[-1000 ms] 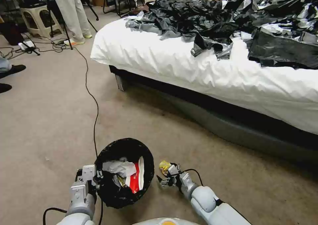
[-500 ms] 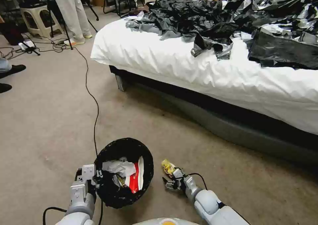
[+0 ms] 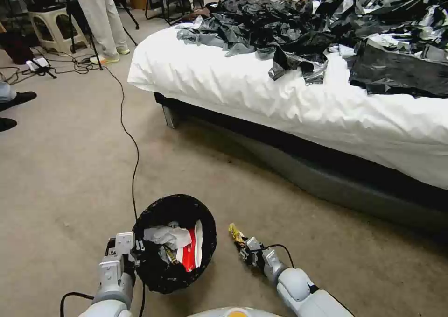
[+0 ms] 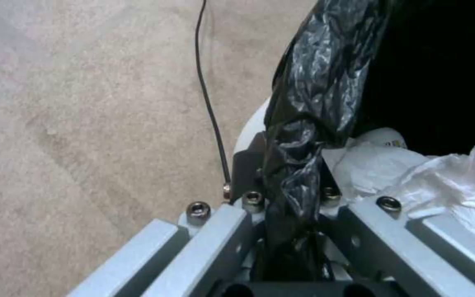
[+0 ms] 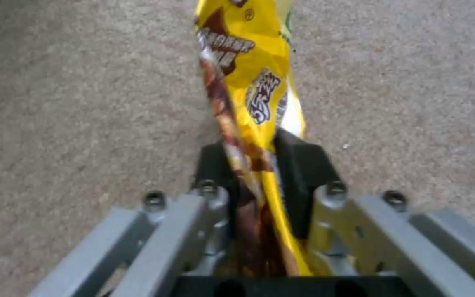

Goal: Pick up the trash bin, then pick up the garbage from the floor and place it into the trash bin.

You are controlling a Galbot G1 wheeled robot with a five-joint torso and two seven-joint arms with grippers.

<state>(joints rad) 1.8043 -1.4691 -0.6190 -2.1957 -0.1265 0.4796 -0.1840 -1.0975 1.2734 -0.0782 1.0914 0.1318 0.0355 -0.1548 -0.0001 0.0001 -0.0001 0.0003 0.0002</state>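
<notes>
Glossy crinkled black plastic lines the bin (image 3: 175, 242). The wrapper (image 5: 248, 82) is shiny yellow film. Grey matt metal forms the right gripper (image 5: 259, 165). The carpet (image 3: 70, 167) looks rough, matt.

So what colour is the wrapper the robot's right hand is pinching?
Bright yellow with brown and white print. The wrapper shows best in the right wrist view, pinched in the right gripper.

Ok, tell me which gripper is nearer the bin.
Left. The left gripper is clamped on the bin's bagged rim at its left side. The right gripper is off to the bin's right, apart from it, shut on a yellow wrapper.
</notes>
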